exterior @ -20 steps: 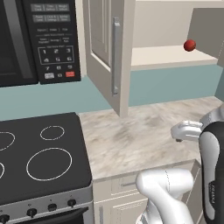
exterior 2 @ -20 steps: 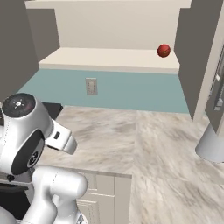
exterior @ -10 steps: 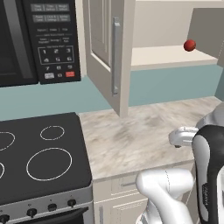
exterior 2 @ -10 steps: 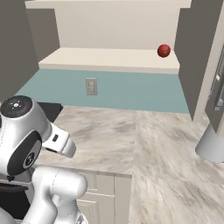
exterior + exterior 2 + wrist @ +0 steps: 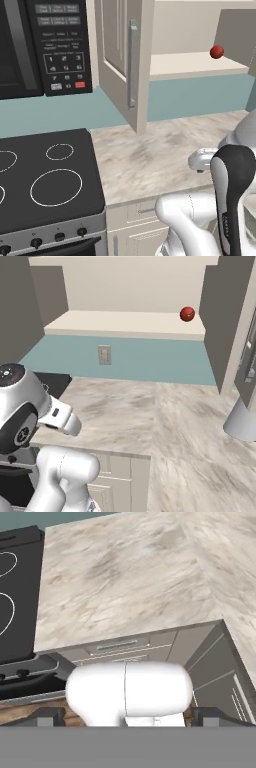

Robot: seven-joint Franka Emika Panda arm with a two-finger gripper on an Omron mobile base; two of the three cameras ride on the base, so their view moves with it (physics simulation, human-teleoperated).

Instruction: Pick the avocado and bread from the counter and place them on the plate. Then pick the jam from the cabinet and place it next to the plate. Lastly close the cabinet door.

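My gripper (image 5: 125, 714) wide, empty. Jam (image 5: 216, 52) on cabinet (image 5: 125, 323) shelf; door (image 5: 122, 60) open. Next I reach up for jam.

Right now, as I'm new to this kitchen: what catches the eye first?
The small red jam stands alone on the shelf of the open cabinet. The cabinet door hangs open beside the black microwave, above the marble counter and the stove.

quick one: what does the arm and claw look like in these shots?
Glossy white rounded arm segments with dark grey to black joint bands. A rounded white elbow joint with a dark cap shows in the right base view. The claw has two small dark fingertips. No cables visible; faint lettering on the dark band, unreadable.
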